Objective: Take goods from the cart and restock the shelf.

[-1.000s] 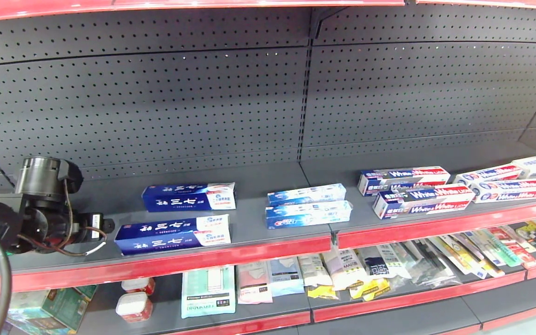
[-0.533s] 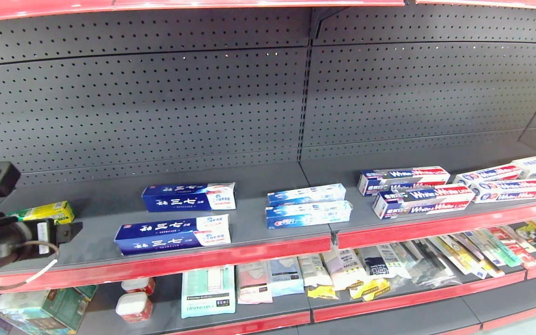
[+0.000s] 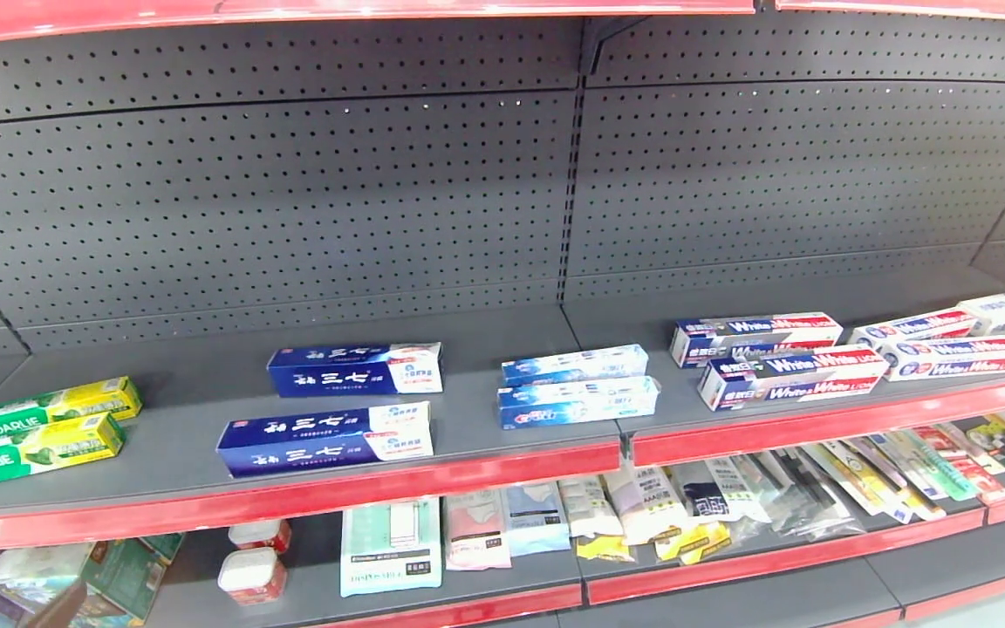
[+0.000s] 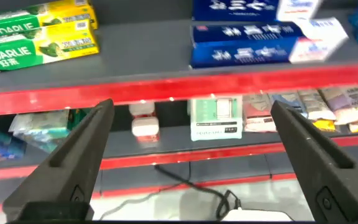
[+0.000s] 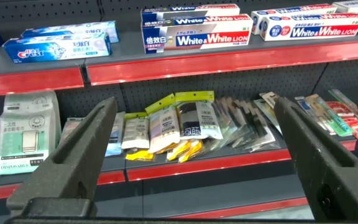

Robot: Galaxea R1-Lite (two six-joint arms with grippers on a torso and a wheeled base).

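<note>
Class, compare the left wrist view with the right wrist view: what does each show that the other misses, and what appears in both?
Only the left wrist view: the green-and-yellow boxes and two small white jars on the lower shelf. Only the right wrist view: the white boxes with red and blue print and the toothbrush packs. Both: the pale green pouch, the light blue boxes and the red shelf edge.

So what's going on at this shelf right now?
A two-armed robot is restocking a store shelf with toothpaste. Two green and yellow boxes lie side by side at the shelf's left end, with dark blue boxes and other brands further right. Nothing is being held at this moment: the left gripper and right gripper both hang in front of the shelving, open and empty.
</note>
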